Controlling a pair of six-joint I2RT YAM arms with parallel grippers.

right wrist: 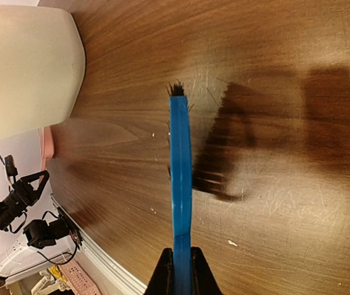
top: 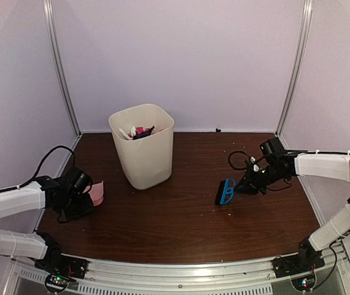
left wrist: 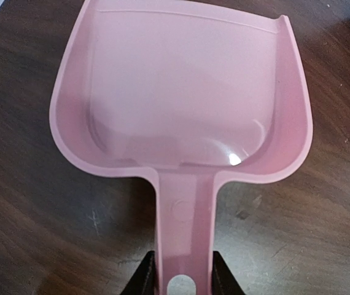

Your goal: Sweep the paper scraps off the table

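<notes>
— What are the left gripper fingers doing?

— They pinch the flat handle of a pink plastic dustpan, one black finger on each side, close to its hanging hole. The scoop stretches straight ahead of them with its inside bare, above the dark wood-grain table. I cannot tell whether it touches the wood.

— And the right gripper?

— Its fingers are clamped tight on the handle of a blue hand brush. The brush runs out from the fingertips edge-on, and black bristles show at its far tip. Its shadow falls on the wood to one side. A small white fleck lies on the table just beside the fingers.

— Where are the paper scraps?

— Pink, white and black wads sit inside a tall cream plastic bin. The bin stands between the two grippers, nearer the dustpan and well apart from the brush tip.
</notes>
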